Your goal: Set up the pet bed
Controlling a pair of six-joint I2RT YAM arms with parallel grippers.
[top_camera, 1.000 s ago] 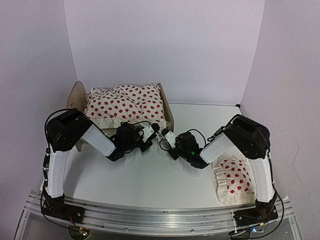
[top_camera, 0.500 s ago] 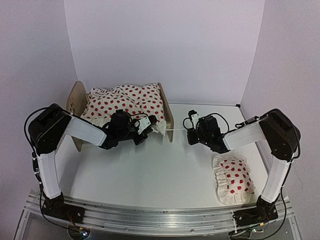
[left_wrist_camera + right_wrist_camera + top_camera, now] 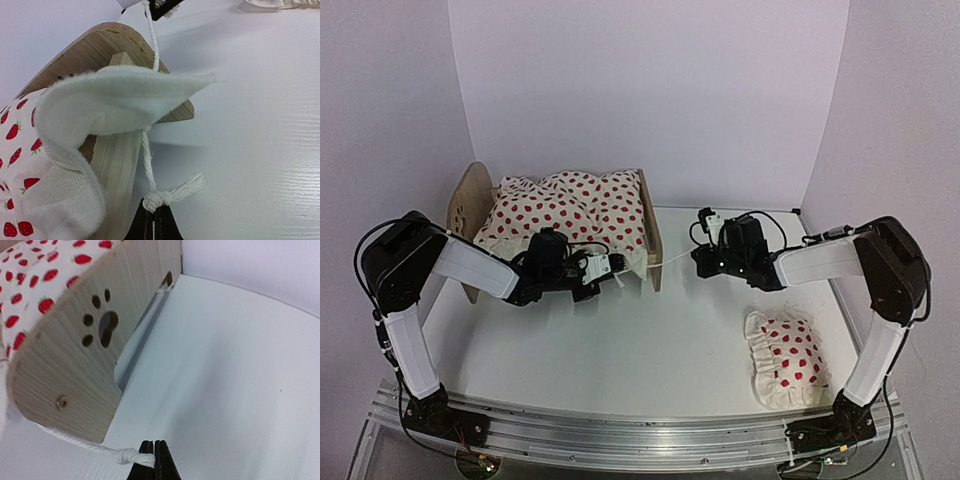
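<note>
Top external view: we are seeing the pet bed (image 3: 468,205) back-left on the table (image 3: 650,350) — left gripper (image 3: 154,214) and right gripper (image 3: 154,452) are each pinching a knotted end of the white cord (image 3: 146,160), likely drawing it taut past the bed's end.

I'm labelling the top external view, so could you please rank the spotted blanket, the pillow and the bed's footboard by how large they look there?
1. Spotted blanket, clearly the largest.
2. Pillow, though it lies nearer the camera.
3. Footboard, seen nearly edge-on.
</note>
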